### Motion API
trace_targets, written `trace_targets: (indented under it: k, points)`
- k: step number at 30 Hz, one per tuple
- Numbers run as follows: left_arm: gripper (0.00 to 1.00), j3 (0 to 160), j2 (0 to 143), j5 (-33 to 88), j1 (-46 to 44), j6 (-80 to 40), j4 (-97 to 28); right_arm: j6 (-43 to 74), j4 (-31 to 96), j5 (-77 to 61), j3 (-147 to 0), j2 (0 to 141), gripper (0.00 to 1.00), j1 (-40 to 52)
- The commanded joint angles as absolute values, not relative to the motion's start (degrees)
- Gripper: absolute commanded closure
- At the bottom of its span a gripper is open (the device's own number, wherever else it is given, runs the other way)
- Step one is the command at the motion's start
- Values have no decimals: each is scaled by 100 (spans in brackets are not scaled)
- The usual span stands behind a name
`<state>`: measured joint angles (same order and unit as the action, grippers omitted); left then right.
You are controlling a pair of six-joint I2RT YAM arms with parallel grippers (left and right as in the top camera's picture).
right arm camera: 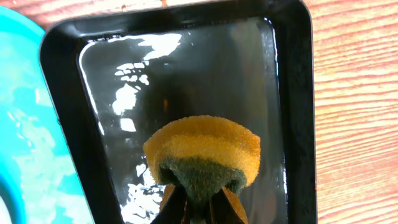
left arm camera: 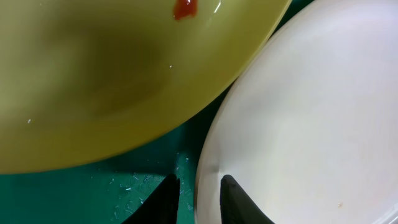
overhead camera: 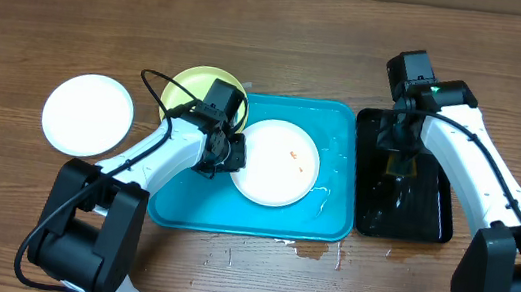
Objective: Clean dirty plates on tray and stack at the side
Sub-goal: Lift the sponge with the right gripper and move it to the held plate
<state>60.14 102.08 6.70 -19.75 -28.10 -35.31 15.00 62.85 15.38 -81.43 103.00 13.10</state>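
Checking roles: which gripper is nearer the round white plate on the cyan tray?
Left gripper: its fingers straddle the white plate's rim; the right gripper holds a yellow sponge over the black tray.

Cyan-blue tray [overhead camera: 231, 218], black tray [overhead camera: 433, 211], orange-flecked white plate [overhead camera: 273, 168], plain white plate [overhead camera: 88, 115], yellow-green plate [overhead camera: 198, 85], yellow-and-green sponge [right arm camera: 202, 149], brown table [overhead camera: 256, 24]

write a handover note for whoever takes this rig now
Left gripper: part open astride the rim of the smeared white round plate, in the bright cyan rectangular plastic tray.
Right gripper: shut on the yellow-and-green sponge, over the narrow black tray.
Done: one clean-looking white round plate sits on the table left of the tray.
Remaining: wipe the smeared white plate and the pale yellow-green round plate at the tray's far-left corner, then stack both.
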Motion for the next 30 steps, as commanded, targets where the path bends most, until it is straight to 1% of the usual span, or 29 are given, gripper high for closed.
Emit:
trace_targets:
  k: [1,5,8,12,16,18,19,20,24,28,30]
  points:
    - [75,6064,10287,711,-1951,-2681,-3529,1721,6451,2130,-8224,10221,96,1280]
    - [75,6064,10287,711,-1951,-2679,-3529,1903,6399,2008,-8224,10221,96,1181]
    - [75,6064,10287,711,-1951,-2681,-3529,1500,6226,1291,-8224,10224,96,1170]
    - [76,6064,10287,711,-1951,-2681,-3522,1271,5988,451,-8224,10221,96,1170]
    - [88,6064,10287,711,-1953,-2679,-3507,888,5736,-779,-8224,10221,96,1243]
    - [91,6064,10287,711,-1953,-2679,-3507,886,5647,-1061,-8224,10221,96,1321]
    - [95,6064,10287,711,-1953,-2679,-3507,886,5575,-1197,-8224,10221,96,1402]
    - [96,6064,10287,711,-1953,-2679,-3505,864,5520,-1275,-8224,10221,96,1481]
    - [96,6064,10287,709,-1953,-2679,-3489,696,5330,-1188,-8224,10221,96,1988]
    - [96,6064,10287,711,-1953,-2679,-3489,705,5179,-344,-8221,10224,96,2598]
    - [94,6064,10287,709,-1953,-2679,-3489,705,5098,163,-8204,10224,96,2873]
